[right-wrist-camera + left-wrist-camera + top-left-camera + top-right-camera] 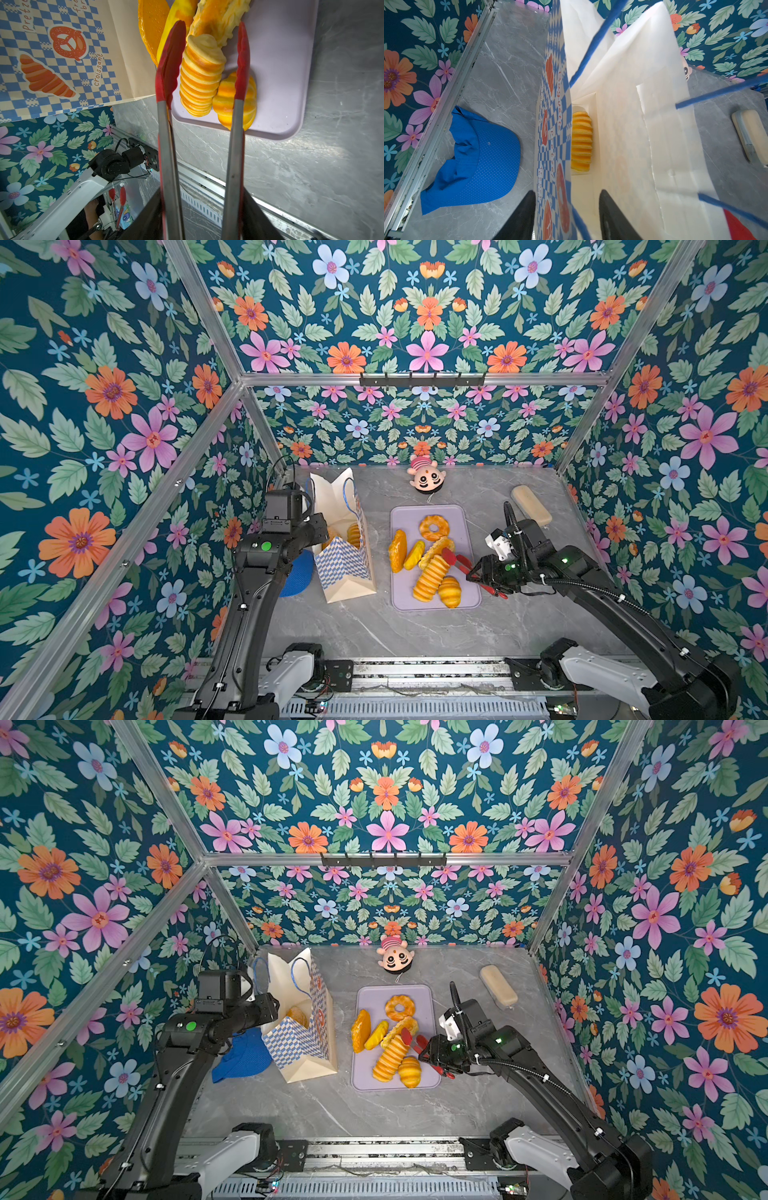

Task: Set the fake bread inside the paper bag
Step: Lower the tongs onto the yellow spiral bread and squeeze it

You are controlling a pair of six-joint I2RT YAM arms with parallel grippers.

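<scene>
grey marbled table (415, 626) is lying inside floral walls (124, 364) edged in aluminium. at centre, bread (432, 576) is sitting on a lilac tray (405, 514). two loaves are lying inside the bag (345, 568), which is standing just left of the tray. left gripper (568, 193) is straddling the bag's wall, jaws apart, pinching nothing. right gripper (199, 207) is squeezing tongs (166, 145), red tips spread over the bread.
</scene>
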